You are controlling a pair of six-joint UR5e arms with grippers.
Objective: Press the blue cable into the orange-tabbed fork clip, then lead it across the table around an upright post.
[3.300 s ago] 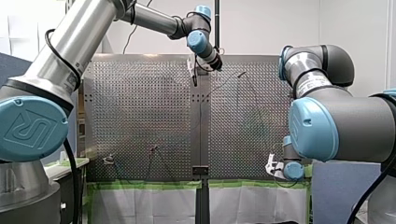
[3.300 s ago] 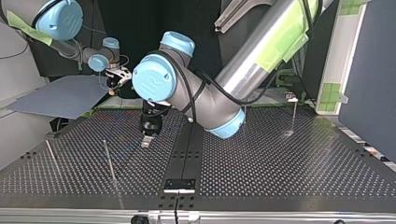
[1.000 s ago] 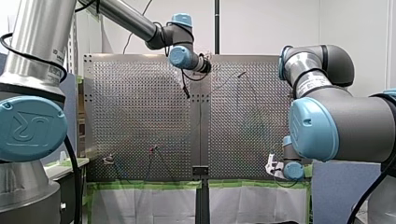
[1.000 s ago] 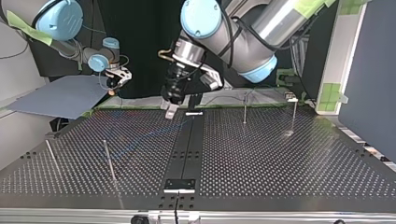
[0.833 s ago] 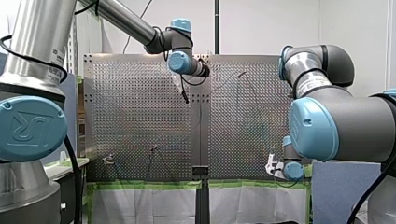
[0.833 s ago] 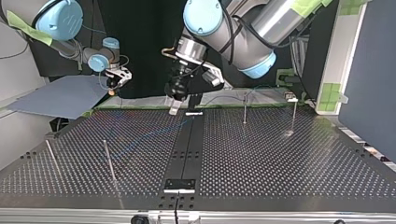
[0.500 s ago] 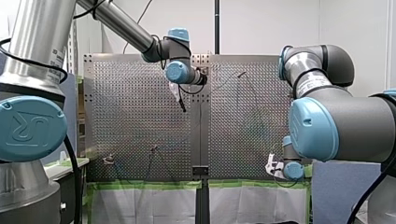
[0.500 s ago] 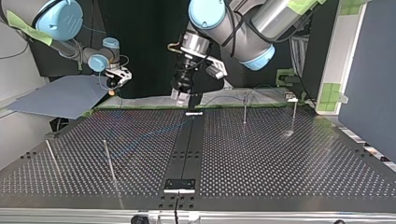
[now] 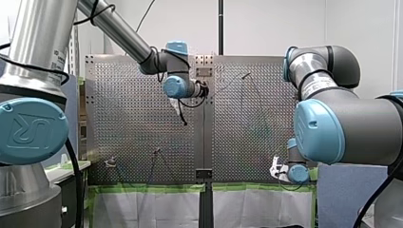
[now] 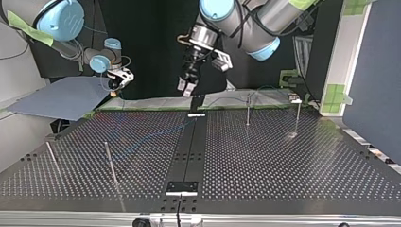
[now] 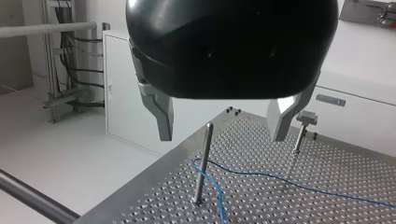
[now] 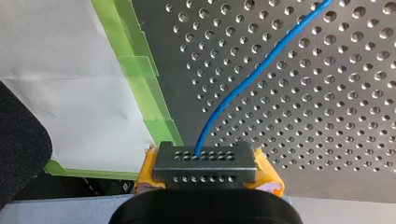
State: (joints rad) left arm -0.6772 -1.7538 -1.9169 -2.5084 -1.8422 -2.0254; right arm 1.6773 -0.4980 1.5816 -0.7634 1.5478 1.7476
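Cable (image 11: 247, 173) ahead of spread left claw (image 11: 222, 137); well apart

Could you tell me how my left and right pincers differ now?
My left pincer, black with metal fingers, stands open and empty; my right pincer, with yellow pads, is shut on the blue cable. The left hangs over the perforated metal table; the right is beside its edge. Both are two-fingered.
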